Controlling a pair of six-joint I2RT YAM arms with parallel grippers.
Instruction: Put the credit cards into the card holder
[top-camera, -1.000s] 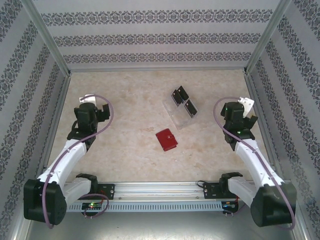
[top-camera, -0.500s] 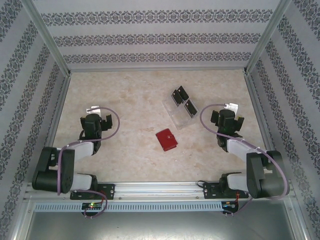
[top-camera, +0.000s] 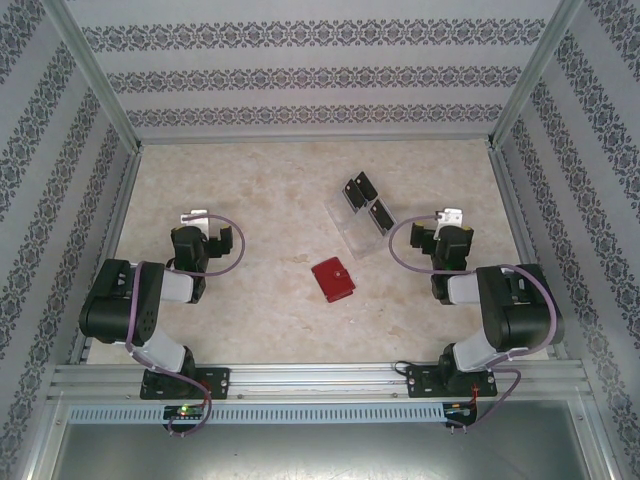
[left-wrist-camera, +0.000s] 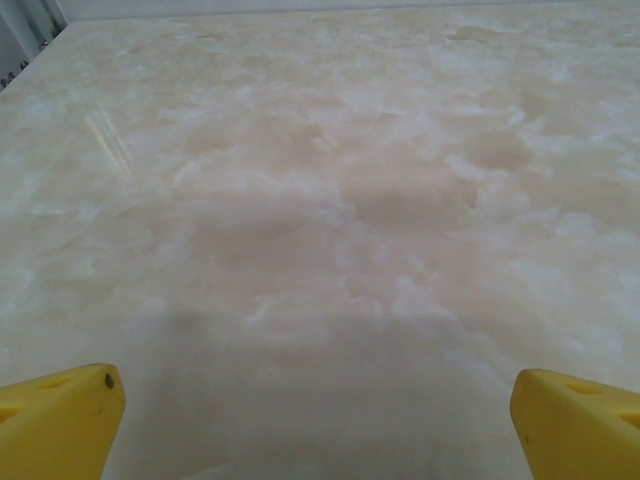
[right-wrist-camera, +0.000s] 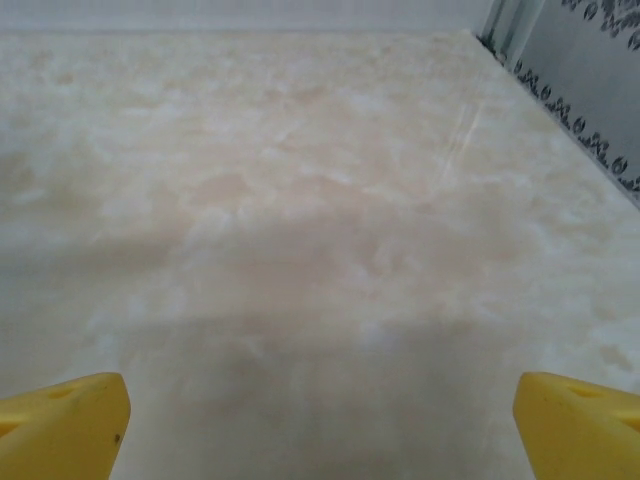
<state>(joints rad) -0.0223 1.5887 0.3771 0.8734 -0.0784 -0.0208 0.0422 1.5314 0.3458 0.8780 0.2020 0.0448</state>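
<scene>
The card holder (top-camera: 332, 279) lies shut near the middle of the tabletop (top-camera: 250, 190), red tab side up, apart from everything else. Just beyond it, toward the back and right, three black credit cards (top-camera: 357, 190) lean in a clear rack (top-camera: 352, 226).

The closed holder is the first likely trouble. It has to be opened before any card goes in, and a light wallet on a smooth tabletop would probably slide or spin if pushed from one side only. It may also spring shut again unless one arm pins it.

The cards are thin and slick, so a pinch off-centre could let one twist or drop. The rack looks light, and a sideways pull on a card could drag or tip it, spilling the other cards.

The left gripper (top-camera: 205, 232) and right gripper (top-camera: 447, 235) sit tucked near their bases, well clear of the holder, but the right one is close beside the rack. Both have their jaws spread wide and empty over bare tabletop.
</scene>
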